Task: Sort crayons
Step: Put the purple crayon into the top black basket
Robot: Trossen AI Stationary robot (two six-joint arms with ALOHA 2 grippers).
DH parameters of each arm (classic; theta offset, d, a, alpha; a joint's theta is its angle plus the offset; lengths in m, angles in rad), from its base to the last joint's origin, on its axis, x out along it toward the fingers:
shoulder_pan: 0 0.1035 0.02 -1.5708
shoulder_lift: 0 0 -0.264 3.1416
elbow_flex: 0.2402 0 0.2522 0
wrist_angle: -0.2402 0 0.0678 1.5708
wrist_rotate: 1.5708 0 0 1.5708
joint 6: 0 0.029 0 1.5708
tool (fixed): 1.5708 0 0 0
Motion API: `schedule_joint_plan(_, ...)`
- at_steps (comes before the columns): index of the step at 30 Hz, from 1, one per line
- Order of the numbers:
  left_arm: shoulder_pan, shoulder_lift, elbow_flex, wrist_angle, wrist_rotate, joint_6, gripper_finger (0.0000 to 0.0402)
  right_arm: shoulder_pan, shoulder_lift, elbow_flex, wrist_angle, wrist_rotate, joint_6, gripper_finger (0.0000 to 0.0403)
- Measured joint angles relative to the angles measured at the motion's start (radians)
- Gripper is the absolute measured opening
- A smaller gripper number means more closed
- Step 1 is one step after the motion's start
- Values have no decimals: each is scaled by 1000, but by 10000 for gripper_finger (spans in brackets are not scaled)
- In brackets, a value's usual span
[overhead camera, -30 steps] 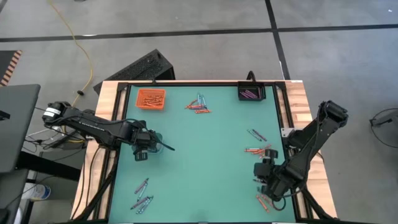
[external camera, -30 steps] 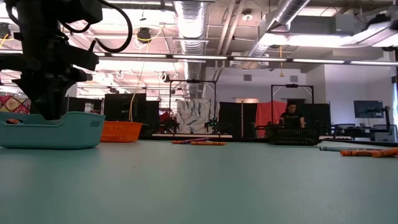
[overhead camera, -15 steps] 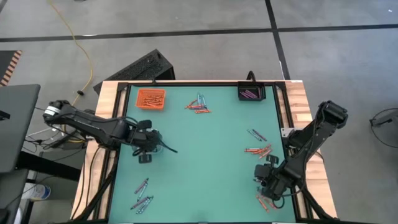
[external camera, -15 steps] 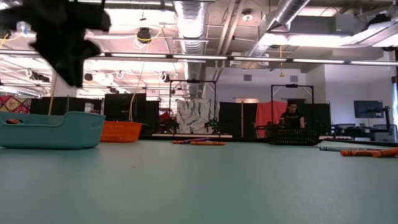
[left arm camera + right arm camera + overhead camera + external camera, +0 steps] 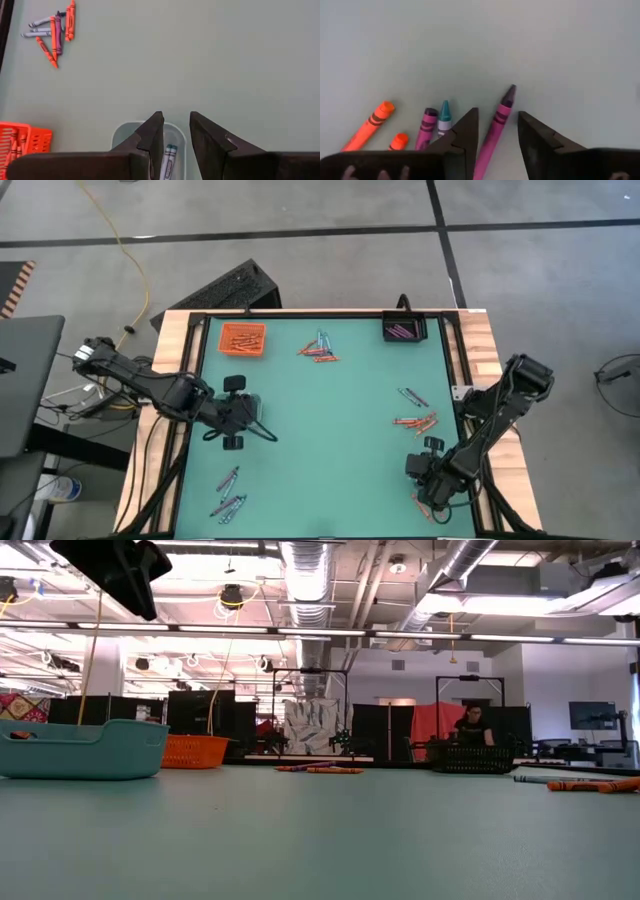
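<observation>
partly sorted: we see the orange tray (image 5: 242, 338) and black tray (image 5: 404, 330) at frame top loaded, loose crayons (image 5: 321, 349) remaining. the left gripper (image 5: 175, 131) stands spread, empty over the clear tray (image 5: 120, 137). the right gripper (image 5: 496, 131), lower right, straddles a purple crayon (image 5: 495, 125); we cannot tell if it pinches.

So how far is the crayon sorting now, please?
Partly done. The orange tray holds orange crayons, the black tray purple ones, the clear tray blue-grey ones. The right hand straddles a purple crayon; the left hand is above the clear tray. Loose clusters remain on the table.
</observation>
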Motion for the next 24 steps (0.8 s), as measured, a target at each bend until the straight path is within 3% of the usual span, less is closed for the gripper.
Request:
schedule_joint_plan(14,-3,0,0,12,-12,-2,85,3,6,11,-13,3,-19,86)
schedule_joint_plan(24,-19,0,0,23,-46,8,85,2,7,11,-11,6,-57,11)
